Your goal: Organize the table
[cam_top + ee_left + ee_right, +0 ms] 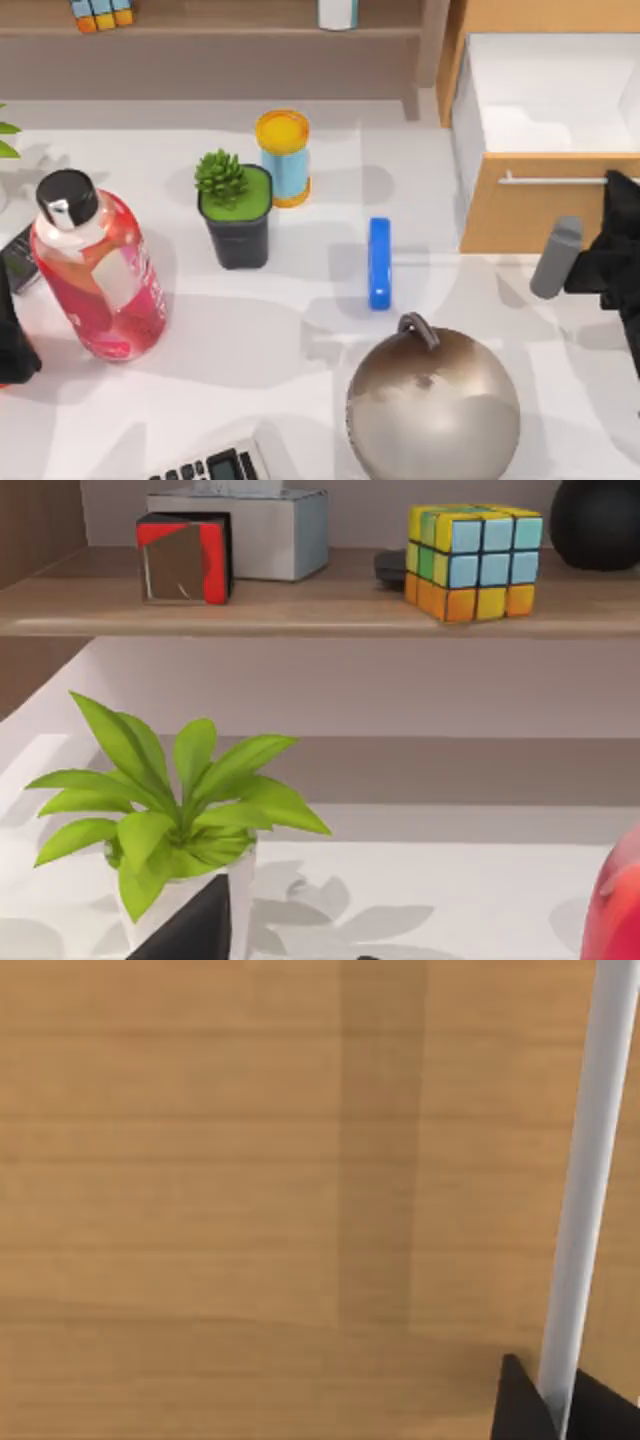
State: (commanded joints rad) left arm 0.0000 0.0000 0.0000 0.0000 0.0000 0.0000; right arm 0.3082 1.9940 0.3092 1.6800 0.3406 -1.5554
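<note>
The pale table [300, 330] carries a pink bottle [95, 270] with a black cap, a succulent in a black pot [236, 210], a blue can with a yellow lid [284, 155], a flat blue bar [379, 262], a large metallic ball [432, 405] and a grey cylinder [555, 257]. My right gripper [618, 190] is at the right end of the open drawer's metal handle [555, 180]. In the right wrist view the handle [585, 1190] runs between the gripper's [560, 1405] dark fingertips. My left gripper [10, 340] is parked at the table's left edge.
The light-wood drawer [545, 100] is pulled out with a white inside. A brown shelf [320, 605] behind holds a colour cube [470, 560], a red and silver block [185, 558] and a grey box [255, 530]. A leafy plant [170, 820] stands at far left. A calculator [210, 465] lies at the front edge.
</note>
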